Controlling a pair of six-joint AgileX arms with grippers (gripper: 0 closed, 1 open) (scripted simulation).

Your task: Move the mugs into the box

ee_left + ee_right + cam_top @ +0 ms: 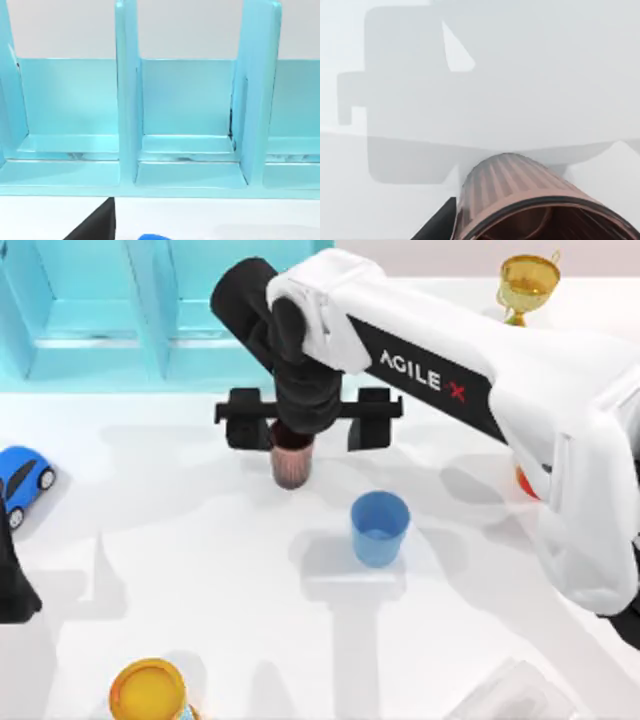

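The dark brown ribbed mug [291, 462] stands on the white table in front of the box. My right gripper [308, 426] hangs straight over it, open, with its black fingers [247, 420] spread to either side of the rim. In the right wrist view the brown mug [515, 190] is very close, with one finger [437, 225] beside it. The plain blue mug [380, 528] stands upright, a little nearer and to the right. The light blue box [100, 355] with upright dividers sits at the back left; its compartments [190, 170] face the left wrist. My left arm [12, 575] is parked at the left edge.
A blue toy car [22, 480] lies at the left edge. A golden trophy [527, 285] stands at the back right. A yellow-topped can [148, 692] is at the front left. Something orange [524, 483] peeks from under the right arm, and a white object [510, 695] lies at the front right.
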